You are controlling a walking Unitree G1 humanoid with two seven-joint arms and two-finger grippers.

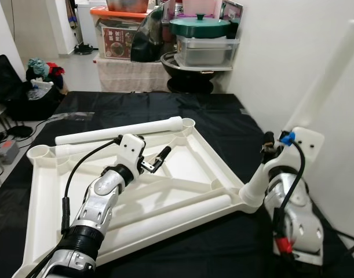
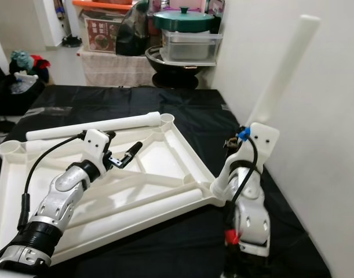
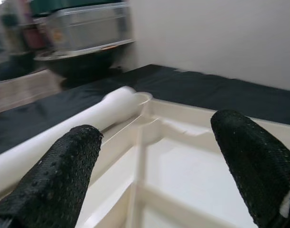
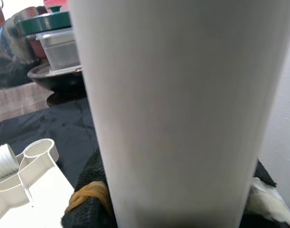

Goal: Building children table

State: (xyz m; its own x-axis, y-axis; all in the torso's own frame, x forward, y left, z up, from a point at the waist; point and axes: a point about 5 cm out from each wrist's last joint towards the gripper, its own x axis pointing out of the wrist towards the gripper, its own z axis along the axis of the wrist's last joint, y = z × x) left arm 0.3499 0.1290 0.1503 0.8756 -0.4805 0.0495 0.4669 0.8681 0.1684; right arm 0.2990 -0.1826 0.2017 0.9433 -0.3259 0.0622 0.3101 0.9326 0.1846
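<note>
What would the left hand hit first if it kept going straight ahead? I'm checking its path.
Probably the far rim of the tabletop, near the loose leg lying along it. The left hand is open; depth is uncertain.

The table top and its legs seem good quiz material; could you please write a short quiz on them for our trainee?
1. True or false: the left gripper is shut on a leg.
2. Which gripper holds the upright table leg?
3. The leg lying on the black cloth beside the table top is: A) beyond it, B) under it, C) on the floor.

Key: 1 false, it hovers open over the table top; 2 the right gripper; 3 A.
</note>
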